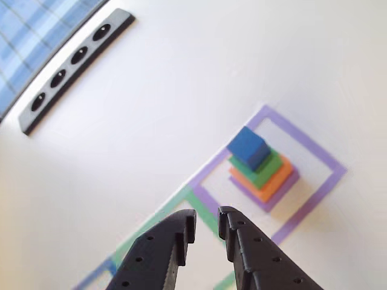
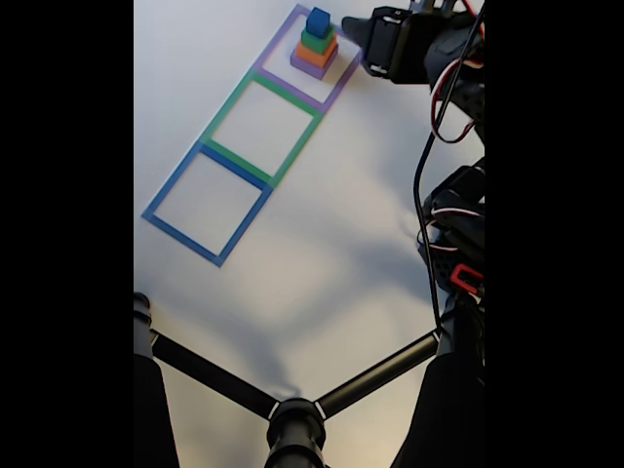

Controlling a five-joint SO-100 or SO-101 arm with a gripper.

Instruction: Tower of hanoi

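The tower of hanoi stands stacked inside the purple tape square [image 1: 314, 151]: a small blue cube [image 1: 248, 147] on a green block [image 1: 261, 167], on an orange block [image 1: 275, 181], on a flat purple block [image 1: 284, 192]. In the fixed view the stack [image 2: 316, 44] stands at the top, in the purple tape square [image 2: 336, 88]. My black gripper [image 1: 207, 226] hovers short of the stack, its jaws a narrow gap apart with nothing between them. In the fixed view the gripper [image 2: 353, 34] sits just right of the stack.
A green tape square [image 2: 261, 122] and a blue tape square [image 2: 207, 205] lie in a row below the purple one, both bare. A black power strip [image 1: 75, 60] lies at the table's far left edge. Black tripod legs [image 2: 292, 409] cross the lower fixed view.
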